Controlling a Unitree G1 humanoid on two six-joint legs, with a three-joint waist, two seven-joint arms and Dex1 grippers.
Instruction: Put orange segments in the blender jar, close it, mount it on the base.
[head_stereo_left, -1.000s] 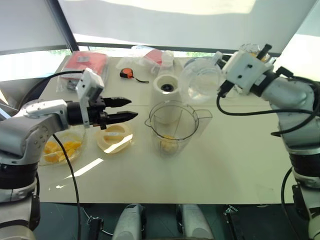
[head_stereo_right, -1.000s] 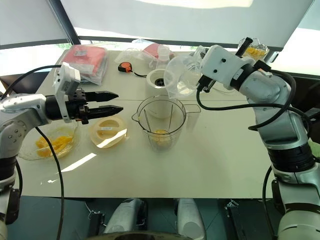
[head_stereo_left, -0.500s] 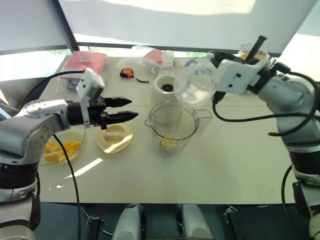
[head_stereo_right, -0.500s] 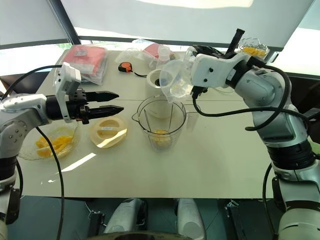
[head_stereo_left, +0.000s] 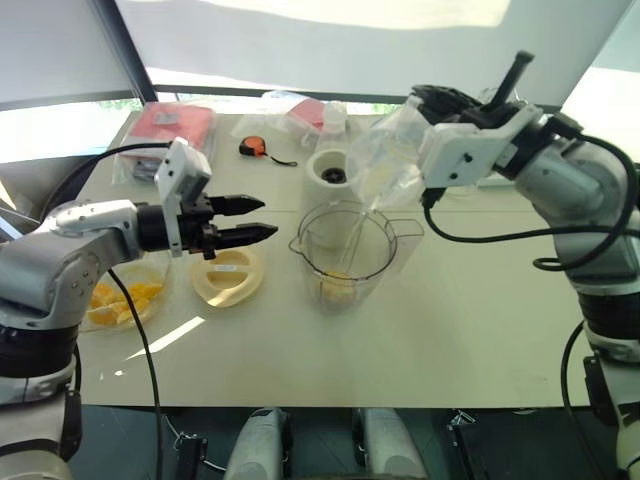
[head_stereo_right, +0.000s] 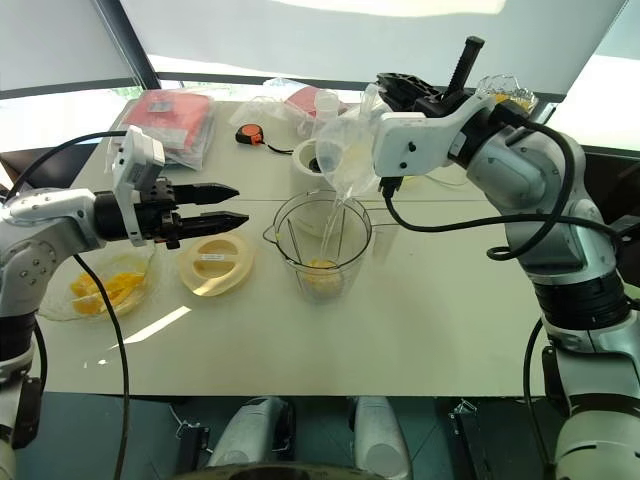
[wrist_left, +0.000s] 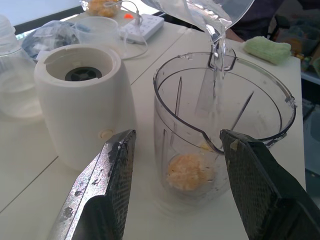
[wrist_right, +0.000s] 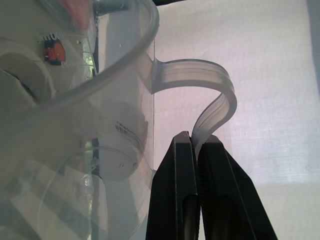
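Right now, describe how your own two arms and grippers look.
Both arms are smooth silver-grey shells with black joint bands. Each wrist carries a white boxy camera housing, and a loose black cable loops along each arm. The left gripper has two slim black tapered fingers; close up their pads are textured. The right gripper has the same black fingers.

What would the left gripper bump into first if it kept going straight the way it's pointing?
Most likely the blender jar: the left gripper frames it between its open fingers, with the base just off to one side. Depth is uncertain.
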